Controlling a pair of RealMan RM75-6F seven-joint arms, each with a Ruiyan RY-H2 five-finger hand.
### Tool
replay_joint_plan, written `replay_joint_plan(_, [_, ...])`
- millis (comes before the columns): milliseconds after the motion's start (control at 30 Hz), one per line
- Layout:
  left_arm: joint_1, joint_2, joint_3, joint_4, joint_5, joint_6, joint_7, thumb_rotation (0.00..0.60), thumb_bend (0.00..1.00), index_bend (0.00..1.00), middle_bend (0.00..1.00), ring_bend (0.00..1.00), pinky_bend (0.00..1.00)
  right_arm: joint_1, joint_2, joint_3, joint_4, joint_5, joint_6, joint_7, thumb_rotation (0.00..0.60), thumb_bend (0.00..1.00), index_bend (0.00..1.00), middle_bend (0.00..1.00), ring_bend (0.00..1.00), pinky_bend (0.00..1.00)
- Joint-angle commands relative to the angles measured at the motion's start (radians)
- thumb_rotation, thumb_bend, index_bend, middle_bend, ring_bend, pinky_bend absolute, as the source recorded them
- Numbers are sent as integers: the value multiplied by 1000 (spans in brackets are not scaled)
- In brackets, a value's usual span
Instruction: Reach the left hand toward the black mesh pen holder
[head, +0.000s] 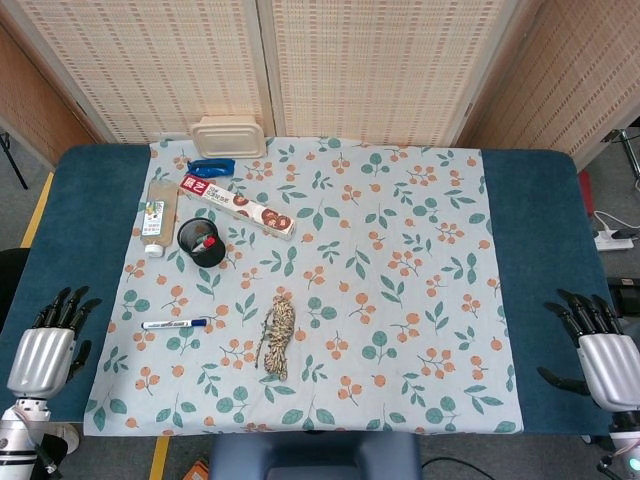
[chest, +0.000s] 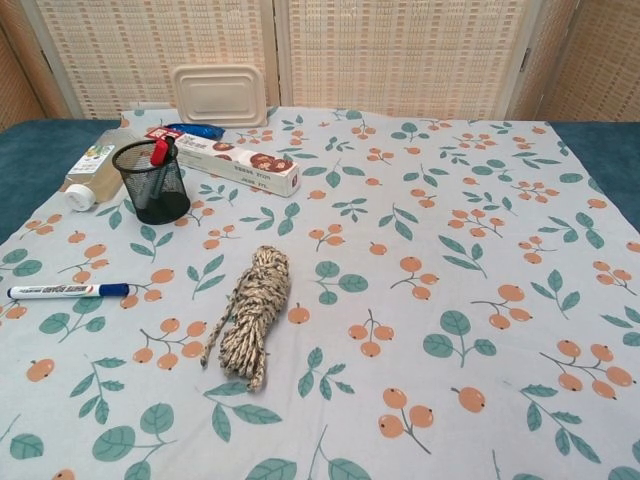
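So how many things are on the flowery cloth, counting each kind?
Pen holder: 1
Markers: 2, one red in the holder, one blue-capped lying flat
Rope bundle: 1
Long box: 1
Bottle: 1
Lidded container: 1
Blue packet: 1
Total: 8

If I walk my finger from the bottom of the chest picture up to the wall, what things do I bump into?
Rope bundle → blue-capped marker → black mesh pen holder → long printed box → beige lidded container.
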Motion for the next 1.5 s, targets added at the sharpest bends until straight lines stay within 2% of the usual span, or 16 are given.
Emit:
replay_joint_plan(33, [-17, -90, -3, -64, 7, 4, 134, 600, 406, 192, 68, 8, 172, 2, 3, 2, 3, 5, -3, 8, 600, 0, 219, 57, 79, 54])
replay_joint_plan(233, [-51, -244, -11, -128, -26, -26, 329, 600, 407, 181, 96, 12, 166, 0, 9, 5, 10, 11, -2, 34, 600, 0, 221, 57, 79, 54])
replay_joint_plan(367, [-75, -350, -32, -96, -66, -38, 415, 600, 407, 195, 154, 34, 166, 1, 11, 2, 12, 1, -3, 45, 600, 0, 221, 57, 78, 54])
replay_joint_plan(500, [-104, -415, -62, -35, -120, -67, 451, 600, 407, 243, 206, 63, 168, 5, 11, -1, 14, -5, -10, 52, 600, 0, 223, 58, 79, 54])
replay_joint_plan(667, [-144, -448, -102, 43, -197, -117, 464, 600, 406, 265, 241, 82, 169, 7, 12, 1, 18, 1, -16, 58, 600, 0, 227, 57, 78, 54])
replay_joint_plan(933, [-191, -466, -132, 118, -288, -183, 451, 600, 407, 340, 270, 90, 171, 12, 10, 2, 18, 12, -28, 53, 600, 0, 232, 57, 79, 54])
replay_joint_plan(1100, [-209, -494, -141, 172, -333, -201, 435, 600, 407, 364, 323, 106, 174, 12, 9, 5, 19, 23, -30, 51, 600, 0, 240, 57, 79, 55])
replay_joint_plan(1367, [-232, -547, -142, 234, -408, -215, 453, 600, 406, 360, 311, 106, 172, 15, 8, 9, 21, 37, -38, 49, 600, 0, 243, 58, 79, 57])
replay_joint_plan(1500, [-243, -573, -136, 259, -423, -218, 455, 600, 406, 360, 338, 106, 172, 15, 9, 11, 22, 42, -38, 51, 600, 0, 248, 57, 79, 57])
